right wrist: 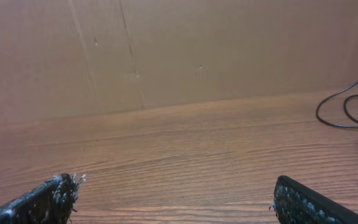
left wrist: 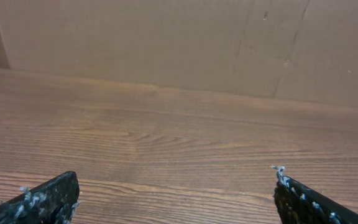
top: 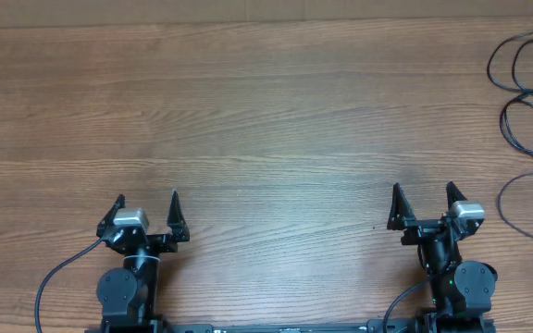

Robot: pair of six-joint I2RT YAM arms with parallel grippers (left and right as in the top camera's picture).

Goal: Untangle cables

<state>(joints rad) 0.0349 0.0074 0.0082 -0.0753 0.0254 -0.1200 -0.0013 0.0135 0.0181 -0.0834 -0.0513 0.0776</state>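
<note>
The cables (top: 526,97) are thin black cords lying in loose loops on the wooden table at the far right edge, partly cut off by the frame. A part of them shows at the right edge of the right wrist view (right wrist: 347,115). My left gripper (top: 147,202) is open and empty near the front left of the table, far from the cables. My right gripper (top: 424,194) is open and empty at the front right, about a hand's width left of and nearer than the cable loops. The left wrist view (left wrist: 174,180) shows only bare wood between the fingers.
A brown cardboard wall (left wrist: 179,43) stands along the table's far edge and also shows in the right wrist view (right wrist: 166,50). The wooden tabletop (top: 266,120) spans the whole view. Thicker black wires run from both arm bases at the front edge.
</note>
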